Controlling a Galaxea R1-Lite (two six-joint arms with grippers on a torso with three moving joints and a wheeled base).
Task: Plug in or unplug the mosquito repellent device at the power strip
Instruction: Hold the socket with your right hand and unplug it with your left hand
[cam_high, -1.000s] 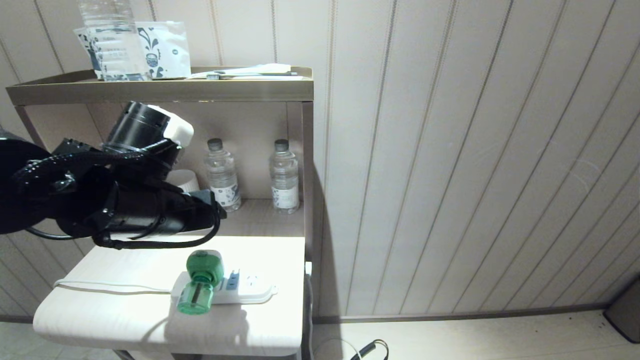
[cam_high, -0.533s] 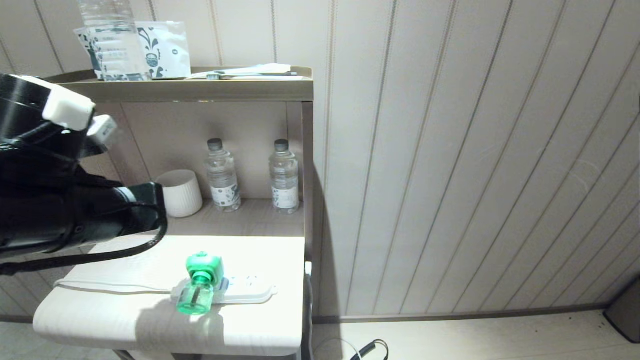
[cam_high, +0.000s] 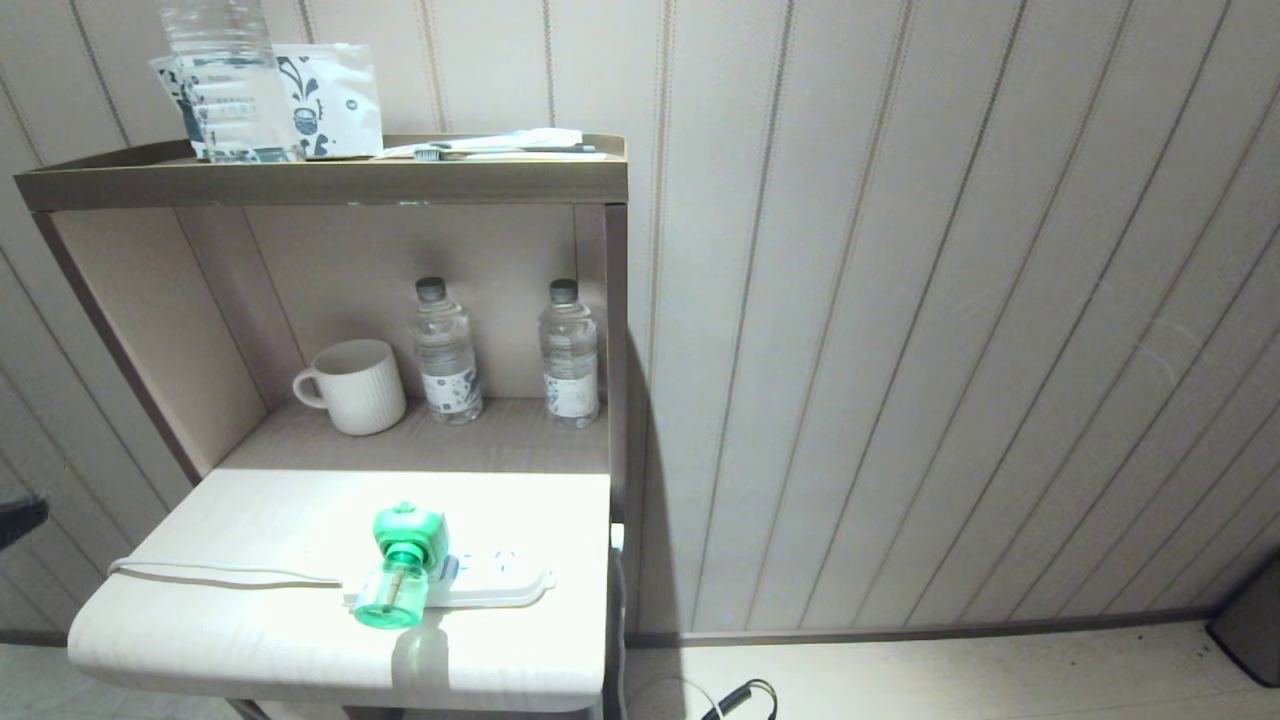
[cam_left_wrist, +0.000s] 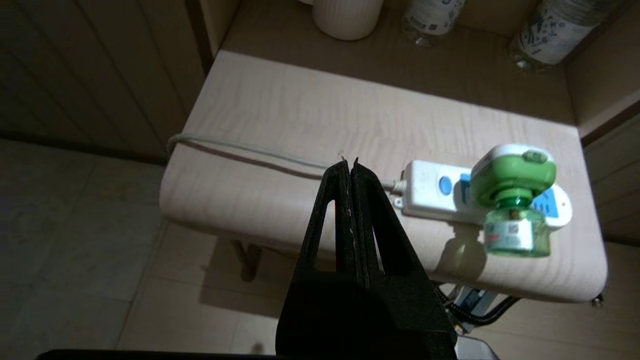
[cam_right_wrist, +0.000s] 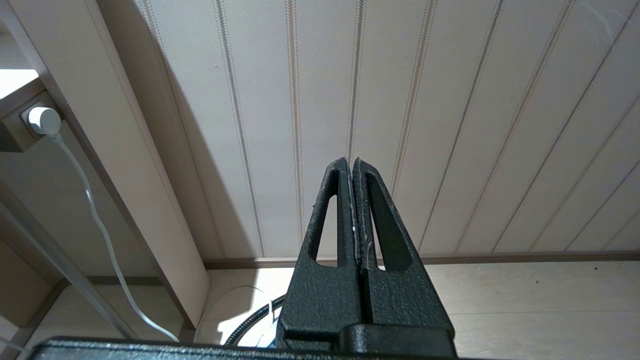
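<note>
A pale wood-grain shelf unit (cam_high: 320, 185) is standing against a ribbed, panelled wall (cam_high: 900, 300), its rounded lower table top (cam_high: 220, 620) carrying the task's things near the front edge. The power strip (cam_high: 500, 582), a flat white plastic bar with rounded ends and bluish sockets, is lying with its long axis running across the top, its thin white cord (cam_high: 220, 573) trailing off towards the robot's left. The mosquito repellent device (cam_high: 402, 566) is sitting on the strip's cord end, white-and-green cap on the sockets, its translucent green bottle pointing out toward the table's front edge; it is looking plugged in. A ribbed white mug (cam_high: 352, 386) and two clear water bottles (cam_high: 445, 350) are standing at the back. The left gripper (cam_left_wrist: 349, 167), black fingers pressed together on nothing, is hanging off the table's front edge; the device is lying well apart from it along the strip, so it is the nearer arm. The right gripper (cam_right_wrist: 351, 167), likewise closed and empty, is facing the wall.
</note>
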